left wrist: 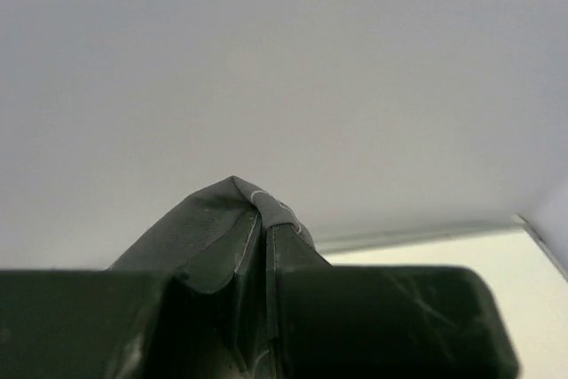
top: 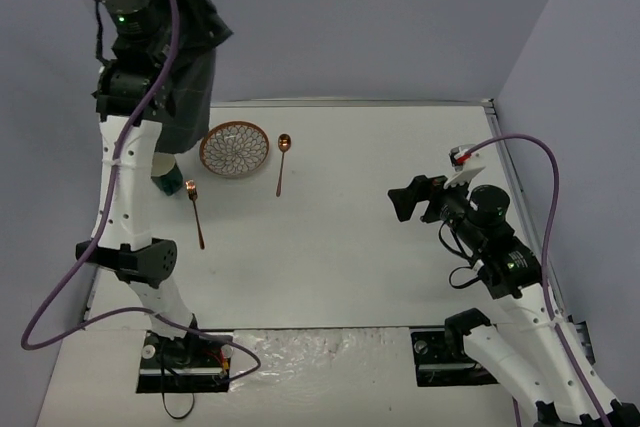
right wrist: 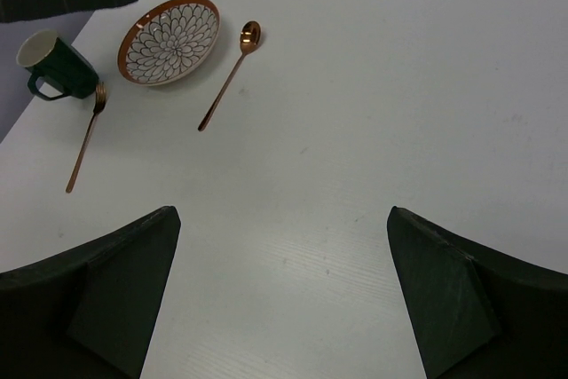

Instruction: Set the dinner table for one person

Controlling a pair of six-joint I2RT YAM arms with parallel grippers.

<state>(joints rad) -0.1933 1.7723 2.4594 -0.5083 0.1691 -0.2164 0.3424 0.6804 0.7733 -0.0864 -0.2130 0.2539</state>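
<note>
The left end effector [left wrist: 266, 317], clenched on a dark grey grid-lined cloth [left wrist: 226, 219], holds it well above the large white matte bench [top: 350, 247]. Lowered carelessly, its hem could topple the dark green ceramic mug [right wrist: 53, 64] beneath. The right end effector [right wrist: 282, 246] hovers released over the bench.

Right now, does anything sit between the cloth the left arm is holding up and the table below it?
Yes. The green mug stands on the table about under the hanging cloth's lower edge, with the plate and fork just beside it.
</note>
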